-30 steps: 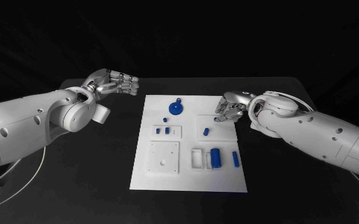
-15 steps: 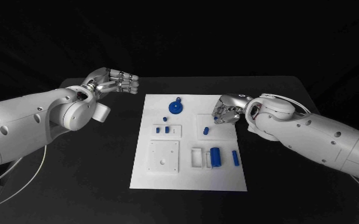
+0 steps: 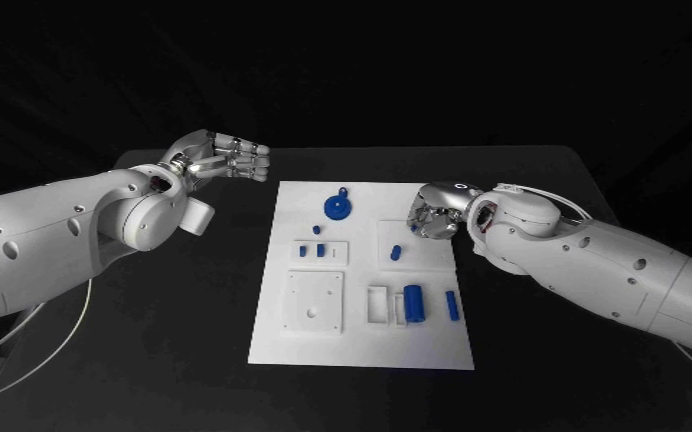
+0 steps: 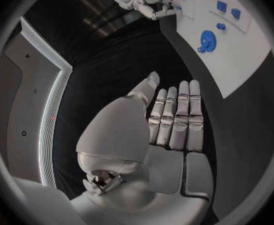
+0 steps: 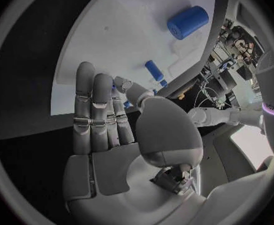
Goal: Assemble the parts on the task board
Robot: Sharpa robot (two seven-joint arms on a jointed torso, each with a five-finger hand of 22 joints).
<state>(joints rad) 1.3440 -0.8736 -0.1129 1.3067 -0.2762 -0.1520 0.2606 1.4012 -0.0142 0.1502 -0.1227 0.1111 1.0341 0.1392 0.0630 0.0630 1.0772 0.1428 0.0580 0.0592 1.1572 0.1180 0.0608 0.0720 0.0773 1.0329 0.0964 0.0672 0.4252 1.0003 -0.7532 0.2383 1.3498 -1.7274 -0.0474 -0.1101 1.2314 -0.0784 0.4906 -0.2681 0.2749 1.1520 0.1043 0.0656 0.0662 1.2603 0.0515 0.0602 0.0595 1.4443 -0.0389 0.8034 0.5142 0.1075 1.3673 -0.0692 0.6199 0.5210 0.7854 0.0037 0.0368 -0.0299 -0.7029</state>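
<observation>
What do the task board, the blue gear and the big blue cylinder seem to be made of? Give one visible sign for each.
Task board: likely matte white plastic; flat, even white, no glare, shaped recesses.
Blue gear: probably moulded or printed plastic; uniform saturated blue, toothed rim, no metallic shine.
Big blue cylinder: probably the same plastic; smooth, only a soft sheen.

the task board is a flat white plate in the middle of the black table. a round blue part with a small knob lies near its far edge. a tiny blue part sits just below it. two small blue parts sit side by side in a shallow tray. a fat blue tube and a thin blue bar lie near the right side
</observation>
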